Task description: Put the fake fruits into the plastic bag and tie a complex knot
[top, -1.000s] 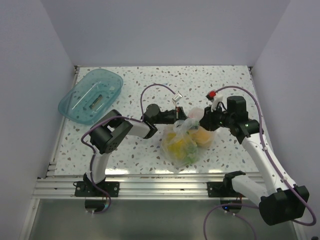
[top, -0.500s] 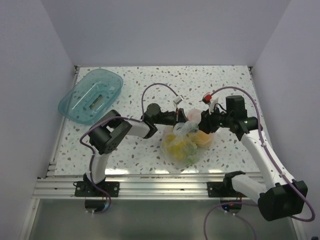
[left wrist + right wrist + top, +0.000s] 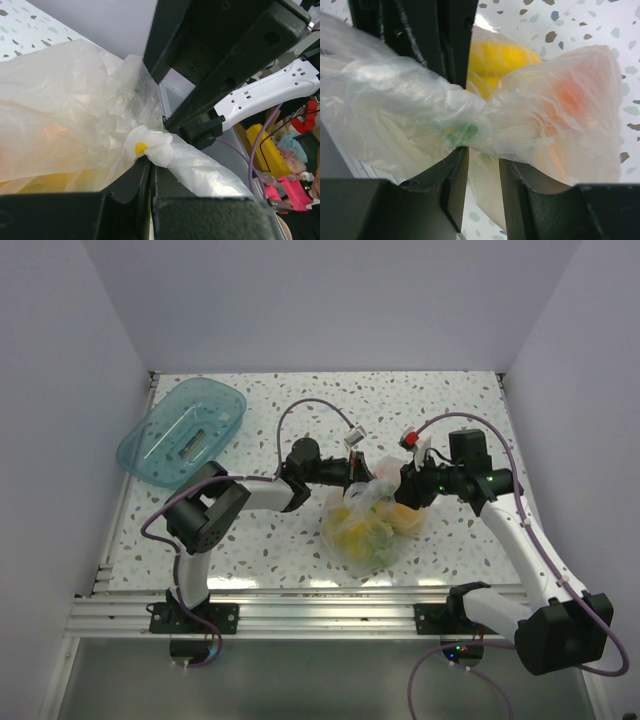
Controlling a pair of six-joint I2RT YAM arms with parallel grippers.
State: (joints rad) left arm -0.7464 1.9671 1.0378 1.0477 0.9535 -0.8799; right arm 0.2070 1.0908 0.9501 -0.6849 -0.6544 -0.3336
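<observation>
The left gripper is clenched on the twisted neck of the plastic bag. The right gripper stands partly parted around that same neck. The bag holds the fake fruits, yellow, orange and green, midway along the speckled desk's near edge. A teal tray sits at the far-left corner. Pale walls enclose the desk.

Central plastic bag, left arm, right arm flanking (tight), tray far left, room behind

1 bag, 1 tray, 2 arms
</observation>
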